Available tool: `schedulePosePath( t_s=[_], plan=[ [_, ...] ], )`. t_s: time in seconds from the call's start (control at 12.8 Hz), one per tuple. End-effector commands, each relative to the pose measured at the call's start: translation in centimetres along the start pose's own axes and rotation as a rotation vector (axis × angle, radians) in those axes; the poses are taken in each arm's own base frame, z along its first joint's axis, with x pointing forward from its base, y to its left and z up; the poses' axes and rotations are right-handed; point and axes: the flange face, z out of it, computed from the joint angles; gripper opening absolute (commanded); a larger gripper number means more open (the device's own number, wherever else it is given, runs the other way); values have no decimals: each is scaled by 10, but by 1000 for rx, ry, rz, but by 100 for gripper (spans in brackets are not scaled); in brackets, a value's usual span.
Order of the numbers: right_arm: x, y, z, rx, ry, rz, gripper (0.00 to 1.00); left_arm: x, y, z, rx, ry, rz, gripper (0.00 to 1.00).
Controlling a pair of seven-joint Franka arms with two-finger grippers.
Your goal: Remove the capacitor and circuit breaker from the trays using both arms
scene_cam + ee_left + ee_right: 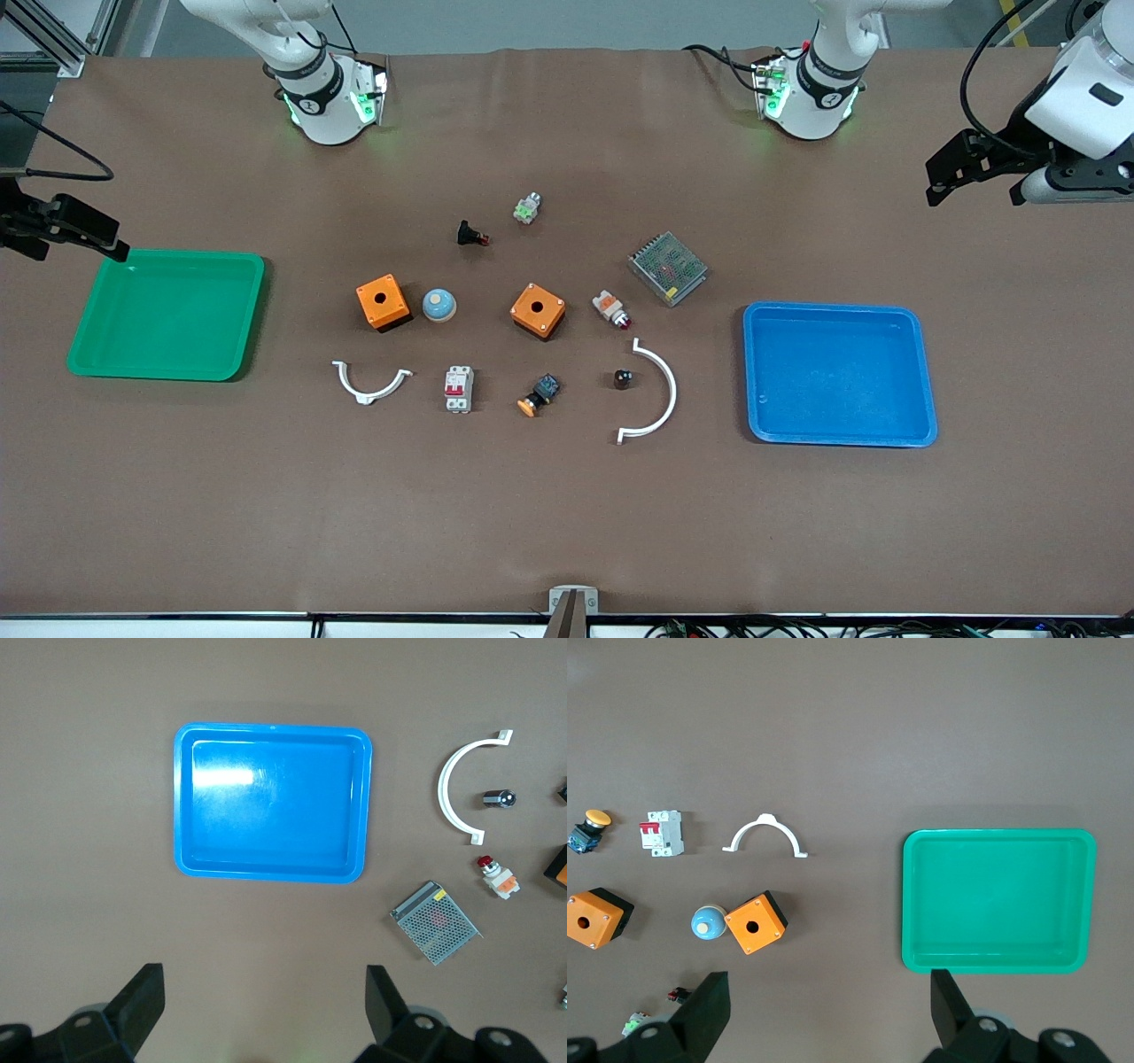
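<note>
Left gripper [261, 1014] released, empty, parked high at left arm's table end beside blue tray [921, 372]. Right gripper [824, 1014] released, over table beside green tray [252, 315]. Both trays hold nothing. Circuit breaker [458, 388], capacitor [624, 379] lie on table between trays: removal judged done, arms clear.

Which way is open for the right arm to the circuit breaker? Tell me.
Probably from above: the circuit breaker lies alone on the table, outside both trays, nothing over it. The right gripper, open, hangs by the green tray.
</note>
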Motion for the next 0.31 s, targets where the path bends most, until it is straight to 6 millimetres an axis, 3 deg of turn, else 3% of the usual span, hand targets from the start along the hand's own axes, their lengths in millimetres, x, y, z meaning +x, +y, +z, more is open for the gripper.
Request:
schedulePosePath(
  t_s=[0.0,0.23],
  plan=[
    [-9,-1,-3,0,-4,-10,100,1,-1,-6,4,-5,21,100],
    [-11,0,-3,-1,-8,-9,100,0,-1,-5,4,-15,21,100]
  ],
)
